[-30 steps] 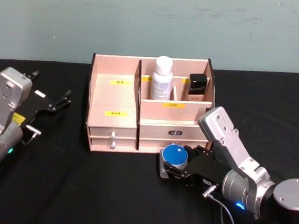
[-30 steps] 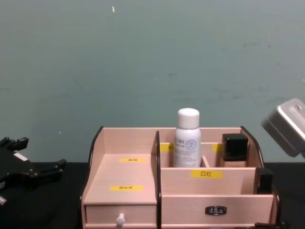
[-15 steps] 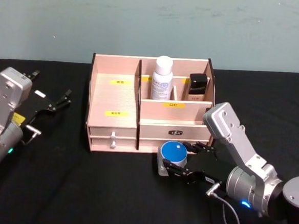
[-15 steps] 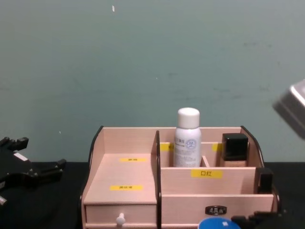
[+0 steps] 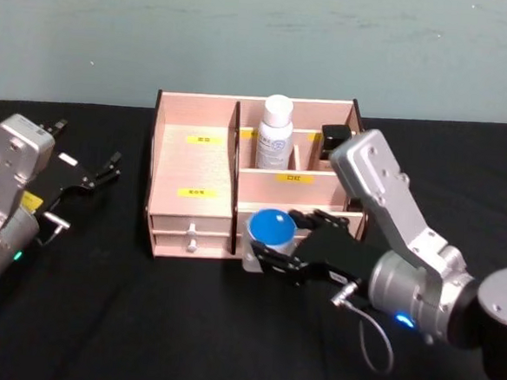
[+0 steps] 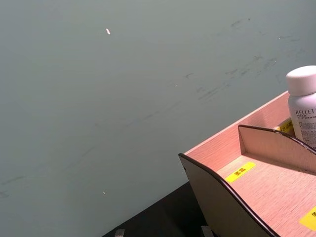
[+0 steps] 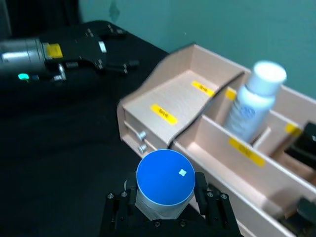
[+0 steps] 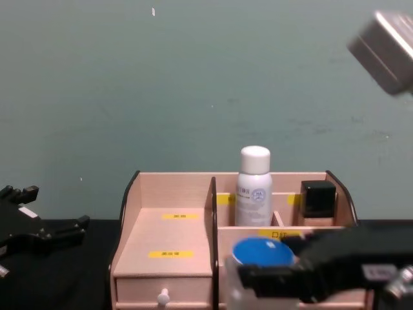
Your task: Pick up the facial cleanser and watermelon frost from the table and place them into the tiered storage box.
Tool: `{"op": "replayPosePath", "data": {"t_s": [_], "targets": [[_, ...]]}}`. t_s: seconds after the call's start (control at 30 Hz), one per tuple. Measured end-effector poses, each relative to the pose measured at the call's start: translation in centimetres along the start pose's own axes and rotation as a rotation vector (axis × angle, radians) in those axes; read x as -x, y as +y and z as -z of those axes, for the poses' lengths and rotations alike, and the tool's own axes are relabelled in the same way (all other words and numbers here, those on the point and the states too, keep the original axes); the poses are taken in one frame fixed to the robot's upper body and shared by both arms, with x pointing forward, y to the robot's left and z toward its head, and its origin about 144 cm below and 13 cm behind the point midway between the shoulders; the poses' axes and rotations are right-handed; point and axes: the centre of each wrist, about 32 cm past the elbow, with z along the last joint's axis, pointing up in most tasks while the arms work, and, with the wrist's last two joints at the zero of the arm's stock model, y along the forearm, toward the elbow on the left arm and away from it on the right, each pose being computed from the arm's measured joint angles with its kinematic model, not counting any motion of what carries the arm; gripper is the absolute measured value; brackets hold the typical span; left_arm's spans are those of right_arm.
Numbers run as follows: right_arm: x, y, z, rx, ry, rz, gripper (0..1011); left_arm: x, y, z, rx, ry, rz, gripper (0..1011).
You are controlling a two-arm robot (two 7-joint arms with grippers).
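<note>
My right gripper (image 5: 274,244) is shut on a whitish container with a round blue top (image 5: 273,229), which I take for the facial cleanser. It hangs above the table, just in front of the tiered storage box (image 5: 194,164), near its drawer fronts. The right wrist view shows the blue top (image 7: 164,180) between the two fingers (image 7: 203,193). In the chest view it (image 8: 261,252) sits low in front of the box (image 8: 171,236). A white bottle with a white cap (image 5: 275,132) stands in a back compartment; I cannot read whether it is the watermelon frost. My left gripper (image 5: 87,148) rests open at the far left.
A black-capped bottle (image 5: 333,142) stands in the back right compartment. The box's left side is a wide stepped shelf with yellow labels (image 5: 198,192) over a drawer with a white knob (image 5: 191,235). Black cloth covers the table (image 5: 140,321).
My right gripper has lifted the blue-topped container off the table and carried it up and to the left, closer to the box front. The left arm has not moved.
</note>
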Motion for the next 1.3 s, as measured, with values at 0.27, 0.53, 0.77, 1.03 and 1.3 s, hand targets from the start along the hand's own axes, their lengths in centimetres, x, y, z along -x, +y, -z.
{"op": "replayPosePath", "data": {"t_s": [0.27, 0.53, 0.77, 1.03, 1.3], "targets": [[1.0, 1.4, -2.6, -0.023, -0.023, -0.001, 707, 0.0, 0.0, 0.0, 0.000, 0.000, 0.000, 1001], [1.6, 3.2, -4.7, -0.046, -0.023, 0.007, 707, 0.0, 0.0, 0.0, 0.000, 0.000, 0.000, 1001], [1.9, 5.2, -5.4, -0.044, -0.037, 0.021, 707, 0.0, 0.0, 0.0, 0.000, 0.000, 0.000, 1001], [1.7, 7.2, -5.5, -0.038, -0.039, 0.044, 706, 0.0, 0.0, 0.0, 0.000, 0.000, 0.000, 1001], [1.6, 8.6, -5.4, -0.032, -0.041, 0.058, 707, 0.0, 0.0, 0.0, 0.000, 0.000, 0.000, 1001]]}}
